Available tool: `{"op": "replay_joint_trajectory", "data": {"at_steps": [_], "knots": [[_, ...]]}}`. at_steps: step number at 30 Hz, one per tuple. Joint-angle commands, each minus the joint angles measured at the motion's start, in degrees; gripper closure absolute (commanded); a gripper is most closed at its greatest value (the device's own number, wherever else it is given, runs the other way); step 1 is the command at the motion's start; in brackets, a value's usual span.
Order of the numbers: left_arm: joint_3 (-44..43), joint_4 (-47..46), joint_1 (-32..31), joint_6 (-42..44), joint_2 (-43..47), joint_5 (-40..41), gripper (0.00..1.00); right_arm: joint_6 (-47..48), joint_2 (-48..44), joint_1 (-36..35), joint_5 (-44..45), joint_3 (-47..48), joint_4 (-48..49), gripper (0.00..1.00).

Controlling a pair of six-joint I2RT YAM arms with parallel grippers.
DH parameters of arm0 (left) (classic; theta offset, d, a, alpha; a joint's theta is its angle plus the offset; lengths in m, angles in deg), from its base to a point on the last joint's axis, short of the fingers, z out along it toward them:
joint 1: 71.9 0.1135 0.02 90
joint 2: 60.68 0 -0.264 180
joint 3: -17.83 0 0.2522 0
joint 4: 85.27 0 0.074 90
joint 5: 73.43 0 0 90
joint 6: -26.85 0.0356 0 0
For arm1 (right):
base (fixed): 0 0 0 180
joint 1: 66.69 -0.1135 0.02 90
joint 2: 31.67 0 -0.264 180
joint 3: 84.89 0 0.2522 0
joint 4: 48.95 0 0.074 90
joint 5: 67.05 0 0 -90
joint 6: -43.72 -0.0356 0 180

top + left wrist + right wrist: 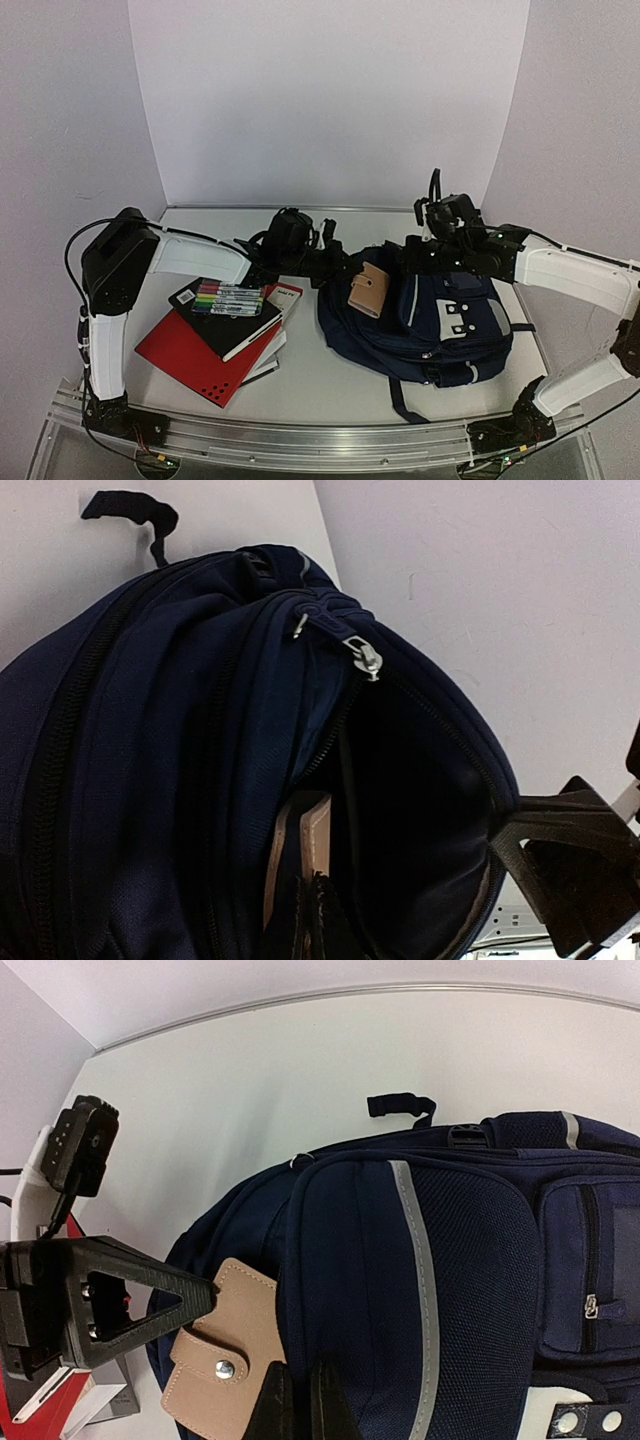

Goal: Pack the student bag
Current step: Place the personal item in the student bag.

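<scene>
The student bag (430,325), dark navy with a pale stripe, lies on the table at centre right, its top opening facing left. A tan leather wallet (367,293) with a metal snap sticks halfway out of that opening. My left gripper (348,272) is shut on the wallet's outer edge (318,830); the dark inside of the bag (420,810) gapes beside it. My right gripper (300,1412) is shut on the navy fabric at the rim of the opening, right next to the wallet (225,1360). In the top view the right gripper (412,265) sits over the bag's top.
A stack lies left of the bag: a red notebook (190,360), a white book under it, a black book (235,322) and a pack of coloured markers (228,298) on top. The bag's black strap (405,405) trails toward the front rail (300,440). White walls close in behind.
</scene>
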Motion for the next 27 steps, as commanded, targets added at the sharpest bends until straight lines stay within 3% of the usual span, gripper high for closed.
{"op": "replay_joint_trajectory", "data": {"at_steps": [1,8,16,27], "knots": [[-4.49,9.0,-0.43,4.56,0.48,3.18,0.93,-0.33,-1.73,-0.05,1.28,2.03,7.95,1.0],[-3.4,16.19,-0.44,9.6,4.07,4.27,0.7,-0.18,-1.52,0.0,1.0,2.02,7.96,1.0],[0.69,19.81,-1.14,10.57,7.52,3.99,0.56,-0.12,-0.49,0.01,0.41,2.47,7.97,1.0],[2.06,21.02,-3.21,11.32,9.94,1.1,0.58,0.02,0.48,0.01,0.48,2.76,7.94,1.0]]}}
